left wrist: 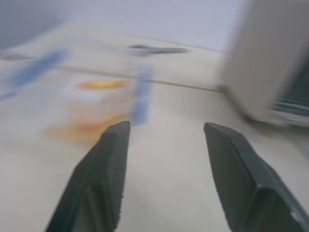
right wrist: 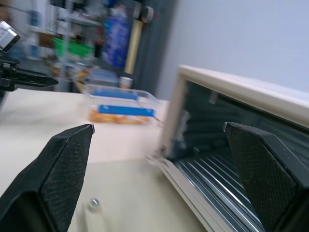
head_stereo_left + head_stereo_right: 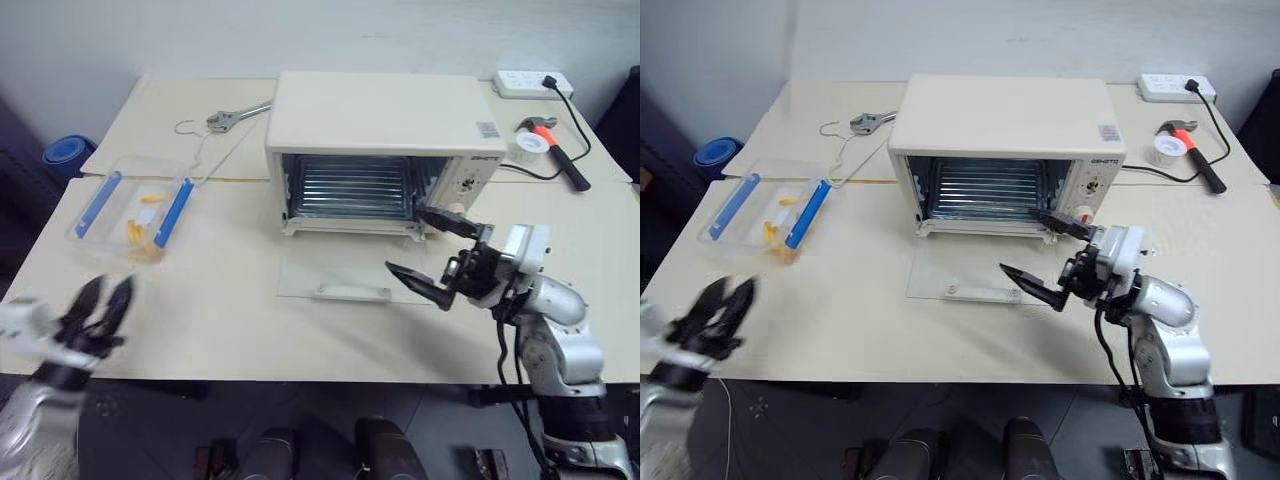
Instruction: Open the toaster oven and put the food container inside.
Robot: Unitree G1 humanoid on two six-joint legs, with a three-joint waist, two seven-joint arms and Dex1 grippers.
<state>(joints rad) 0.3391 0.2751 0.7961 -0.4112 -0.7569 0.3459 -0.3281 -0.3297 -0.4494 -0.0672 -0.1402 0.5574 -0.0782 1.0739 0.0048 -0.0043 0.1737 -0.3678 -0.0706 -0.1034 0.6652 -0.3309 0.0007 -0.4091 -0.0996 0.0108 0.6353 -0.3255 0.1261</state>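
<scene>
Beyond food container (image 2: pixel 123 105), cluttered shelves (image 2: pixel 72 43), through right wrist view.

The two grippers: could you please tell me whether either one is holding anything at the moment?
Nothing is held: the left gripper and right gripper are both open and empty.

toaster oven (image 3: pixel 375 115): cream, door down, open | food container (image 3: pixel 131 209): clear, blue-clipped, left of oven
</scene>
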